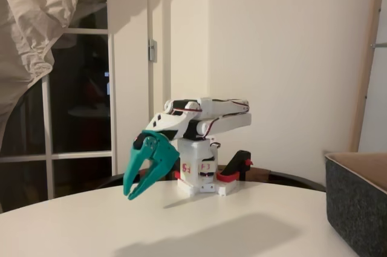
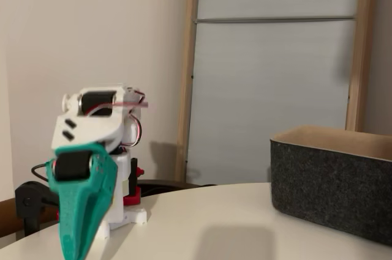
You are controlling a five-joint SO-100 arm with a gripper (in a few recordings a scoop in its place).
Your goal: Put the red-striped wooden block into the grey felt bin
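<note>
The white five-joint arm [image 1: 202, 118] is folded low over its base, and the teal two-finger gripper [image 1: 134, 191] juts out, tilted slightly down, well above the round white table [image 1: 242, 227]. In the fixed view where it is seen from the side, the fingers are shut with nothing between them.

The large charcoal-grey felt bin with straight walls and a tan inside [image 2: 331, 180] sits on the table well apart from the arm, open side up.

I cannot find the small red-striped wooden block on the table; it may be hidden behind the arm or past the frame edge. The red-and-black clamp [image 1: 237, 169] at the base is not it.

Judgement: a small wooden block should be light, rigid and not fragile, though painted faces may be a bit slick. Best hold is across two flat opposite sides, at mid-height.
</note>
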